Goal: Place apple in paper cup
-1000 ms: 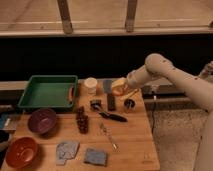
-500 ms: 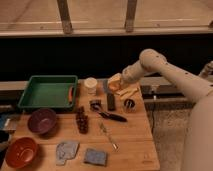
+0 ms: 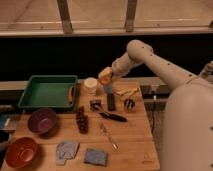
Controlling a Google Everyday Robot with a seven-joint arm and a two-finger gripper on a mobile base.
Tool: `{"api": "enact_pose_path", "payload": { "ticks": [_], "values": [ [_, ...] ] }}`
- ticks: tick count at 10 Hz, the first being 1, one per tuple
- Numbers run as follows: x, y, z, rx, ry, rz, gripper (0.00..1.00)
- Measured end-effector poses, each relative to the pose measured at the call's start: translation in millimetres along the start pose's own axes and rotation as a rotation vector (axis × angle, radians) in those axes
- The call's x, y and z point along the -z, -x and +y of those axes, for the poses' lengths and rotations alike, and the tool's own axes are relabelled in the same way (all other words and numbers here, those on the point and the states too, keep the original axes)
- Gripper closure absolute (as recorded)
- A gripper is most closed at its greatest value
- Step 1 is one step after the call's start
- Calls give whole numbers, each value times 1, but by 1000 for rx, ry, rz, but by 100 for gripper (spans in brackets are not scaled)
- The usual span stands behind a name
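The white arm [image 3: 150, 57] enters from the right side of the frame. Its bulky lower body fills the lower right corner and is cut off by the edge. From a rounded joint at upper centre-right, the forearm slants down and to the left, so the tool [image 3: 106, 75] sits just above the middle of the frame, over the far edge of the wooden counter [image 3: 135, 142].

The tool is clenched on the apple [image 3: 104, 78] — a yellow-orange lump at the very tip of the arm, held up off the counter. The paper cup [image 3: 90, 85] stands upright on the counter just below and to the left of the apple, beside the right wall of the green tray [image 3: 30, 92]. The apple is not in the cup. Its lower edge is not over the rim but only beside it.

The tool's fingers are hard to make out against the fruit. Right of the cup lie a dark upright block [image 3: 111, 101], a small round dark thing [image 3: 129, 103] and a pale yellowish item [image 3: 127, 92], and none of the three shows clearly enough to name. The dark grape bunch [image 3: 82, 121] lies mid-counter, with the purple bowl [image 3: 41, 120] to its left. The red-orange bowl [image 3: 21, 151] sits in the lower left corner, where its near edge is hard to make out.
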State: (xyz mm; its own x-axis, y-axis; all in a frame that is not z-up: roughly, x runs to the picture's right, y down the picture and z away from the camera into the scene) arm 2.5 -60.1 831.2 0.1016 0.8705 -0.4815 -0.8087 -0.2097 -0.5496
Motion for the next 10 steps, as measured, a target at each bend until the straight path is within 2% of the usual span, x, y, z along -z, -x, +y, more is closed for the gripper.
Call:
{"api": "enact_pose_path", "payload": {
  "ticks": [3,5,6,8,9,10],
  "values": [
    [-22,22,10,40,4,38,100],
    [-28,29,13,55,21,36,100],
    [-31,32,15,64,34,-12,100],
    [-32,35,14,72,33,-134,100],
    [-34,36,18,81,32,-167,100],
    [-37,36,22,90,28,-162,100]
  ]
}}
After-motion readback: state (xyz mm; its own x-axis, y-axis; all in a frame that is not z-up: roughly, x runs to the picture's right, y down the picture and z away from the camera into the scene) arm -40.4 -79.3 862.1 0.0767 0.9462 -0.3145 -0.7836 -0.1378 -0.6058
